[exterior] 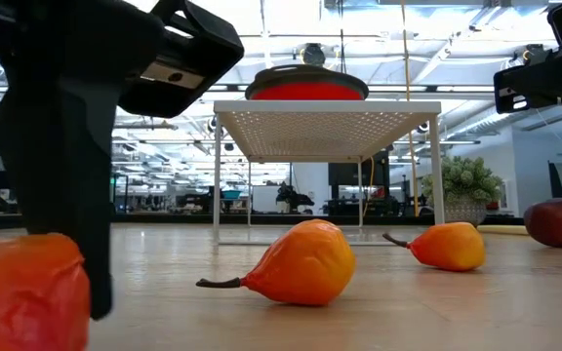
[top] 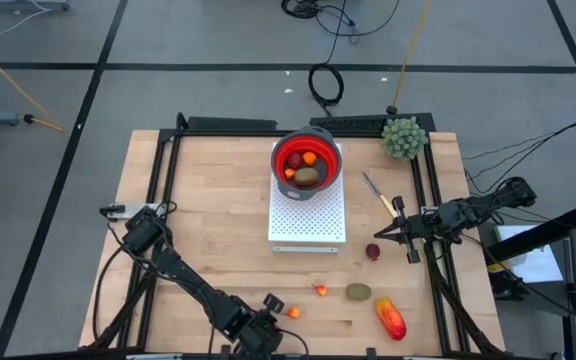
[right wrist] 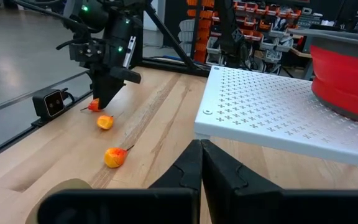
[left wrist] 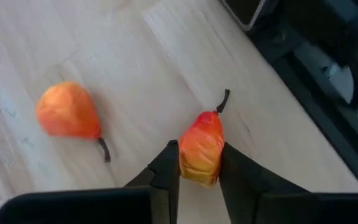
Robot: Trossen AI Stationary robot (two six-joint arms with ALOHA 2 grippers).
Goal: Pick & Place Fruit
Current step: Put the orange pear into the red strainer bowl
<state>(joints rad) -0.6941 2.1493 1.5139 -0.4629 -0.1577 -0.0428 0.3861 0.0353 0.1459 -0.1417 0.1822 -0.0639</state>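
Several small toy fruit lie on the wooden table [top: 208,230] near its front edge. My left gripper [left wrist: 199,152] reaches down near the front edge and is shut on a small orange-red fruit [left wrist: 201,149], hidden in the high view [top: 274,303]. Two more small orange fruit [top: 293,312] [top: 320,290], a brown-green oval [top: 358,292], a red-orange oblong [top: 390,318] and a dark-red ball [top: 373,252] rest on the table. A red bowl [top: 308,160] holding fruit stands on a white perforated stand [top: 308,225]. My right gripper [top: 378,236] waits shut at the right. My left gripper pinches the small orange-red fruit by its two sides [left wrist: 185,163] between its two fingers [left wrist: 166,171]. The fingers come slanting down from above. The fruit's stem [left wrist: 224,101] points away from the fingers. In the low view the fruit [exterior: 22,292] sits low at the table.
A yellow-handled knife [top: 378,195] and a green spiky ball plant [top: 404,137] lie at the right rear. A black frame [top: 168,150] borders the table. Bare wood lies left of the white stand.
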